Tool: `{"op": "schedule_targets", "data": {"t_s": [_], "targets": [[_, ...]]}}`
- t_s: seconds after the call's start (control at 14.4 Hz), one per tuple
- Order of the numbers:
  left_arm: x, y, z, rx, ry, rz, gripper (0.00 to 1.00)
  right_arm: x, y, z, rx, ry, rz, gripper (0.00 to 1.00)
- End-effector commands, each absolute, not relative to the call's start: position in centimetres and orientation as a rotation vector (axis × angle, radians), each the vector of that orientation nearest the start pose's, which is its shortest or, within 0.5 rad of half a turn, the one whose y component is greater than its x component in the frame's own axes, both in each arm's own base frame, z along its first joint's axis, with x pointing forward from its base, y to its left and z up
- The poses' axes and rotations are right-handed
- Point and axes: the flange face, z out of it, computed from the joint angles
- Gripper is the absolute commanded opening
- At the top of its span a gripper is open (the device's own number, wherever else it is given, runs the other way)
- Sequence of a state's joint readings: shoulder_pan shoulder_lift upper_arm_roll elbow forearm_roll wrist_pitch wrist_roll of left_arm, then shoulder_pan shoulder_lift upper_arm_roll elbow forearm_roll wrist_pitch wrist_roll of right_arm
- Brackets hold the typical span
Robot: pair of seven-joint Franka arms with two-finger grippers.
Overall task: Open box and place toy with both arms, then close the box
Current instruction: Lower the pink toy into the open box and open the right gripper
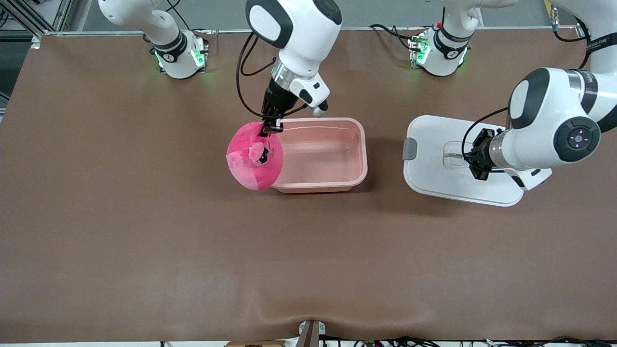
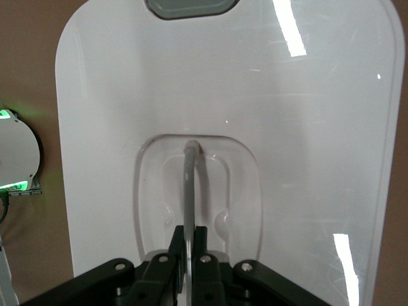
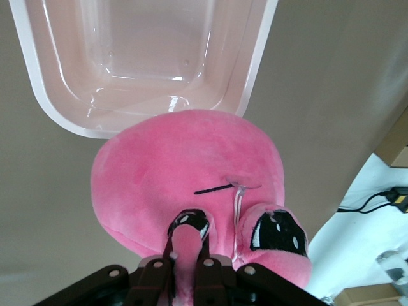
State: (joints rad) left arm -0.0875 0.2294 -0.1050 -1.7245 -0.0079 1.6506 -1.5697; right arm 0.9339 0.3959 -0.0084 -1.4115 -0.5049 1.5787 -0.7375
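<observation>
On the brown surface, about midway between the two arms' ends, the open pink box is seen without its lid. Over the box's end toward the right arm, the pink toy is held up by the right gripper, whose jaws are clenched on a bit of plush at one of the toy's eyes; the toy overlaps the box's rim. Toward the left arm's end of the surface, well apart from the box, the white lid is held up in the air, a grey clip showing at the edge facing the box. The lid's handle in the central recess is gripped by the tightly closed jaws of the left gripper.
</observation>
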Motion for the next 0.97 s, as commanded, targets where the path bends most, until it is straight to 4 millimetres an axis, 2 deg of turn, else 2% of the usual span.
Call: {"op": "schedule_targets", "data": {"t_s": [0.0,0.28,0.9], "targets": [[57.0,-11.0,43.8,-2.27,-1.836,0.272,0.0,43.1,50.2,47.2,1.661,1.957,-0.238,0.0],[57.0,-11.1,43.8,-2.275,-1.834,0.272,0.0,42.9,50.7,46.1,1.66,1.969,-0.26,0.0],[57.0,-11.0,43.8,-2.276,-1.832,0.273,0.0,40.4,53.4,42.8,1.643,1.988,-0.292,0.0]]}}
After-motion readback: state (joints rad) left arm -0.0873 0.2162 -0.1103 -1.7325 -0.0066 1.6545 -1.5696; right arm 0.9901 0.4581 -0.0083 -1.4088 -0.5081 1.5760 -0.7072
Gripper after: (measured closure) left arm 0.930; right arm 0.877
